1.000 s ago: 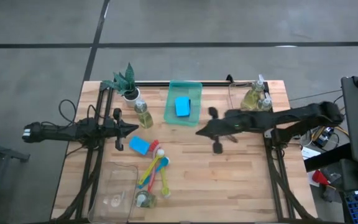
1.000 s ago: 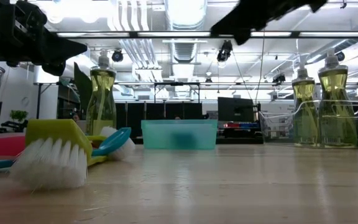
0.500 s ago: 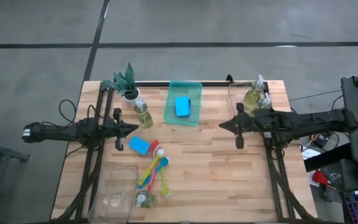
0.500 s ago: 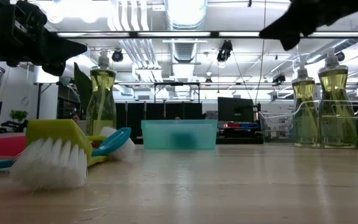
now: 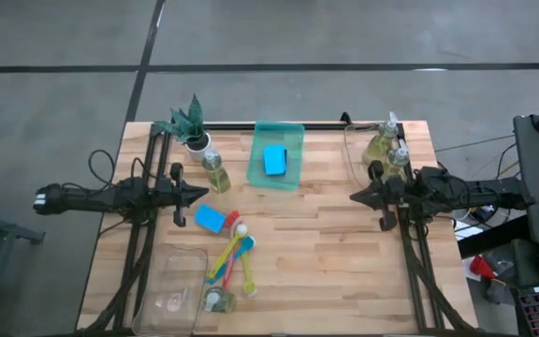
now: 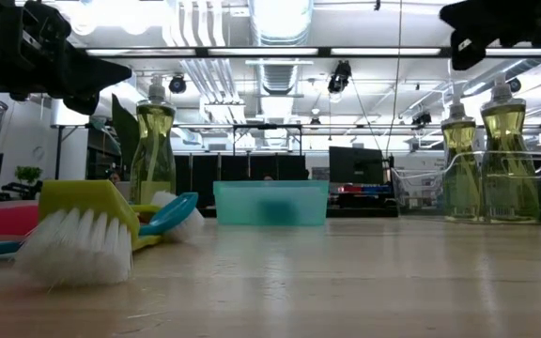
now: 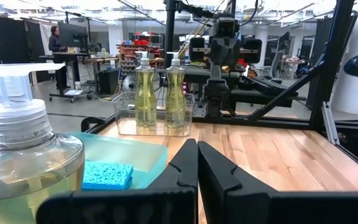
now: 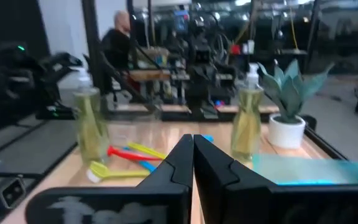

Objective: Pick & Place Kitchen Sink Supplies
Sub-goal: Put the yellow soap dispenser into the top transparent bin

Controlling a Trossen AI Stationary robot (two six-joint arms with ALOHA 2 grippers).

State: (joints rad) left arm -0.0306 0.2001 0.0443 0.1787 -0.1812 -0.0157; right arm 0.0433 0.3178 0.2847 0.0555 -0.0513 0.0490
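A blue sponge (image 5: pixel 275 159) lies in the green tray (image 5: pixel 293 140) at the far middle; a second sponge (image 5: pixel 211 219) lies on the table. One soap bottle (image 5: pixel 215 172) stands by the plant, another (image 5: pixel 218 300) near the front, and two bottles (image 5: pixel 386 145) stand in a clear tray at the far right. Several coloured brushes (image 5: pixel 234 255) lie together left of centre. My left gripper (image 5: pixel 204 195) hovers shut and level beside the loose sponge. My right gripper (image 5: pixel 354 197) hovers shut and level at the right. Neither holds anything.
A potted plant (image 5: pixel 189 122) stands at the far left corner. A clear empty tray (image 5: pixel 171 285) sits at the near left. The arms' dark frames run along both sides of the table. Bare wood lies between the brushes and the right arm.
My right gripper has drawn back from the middle of the table toward the right edge, rising a little and levelling out, its fingers staying shut. Nothing on the table has moved.
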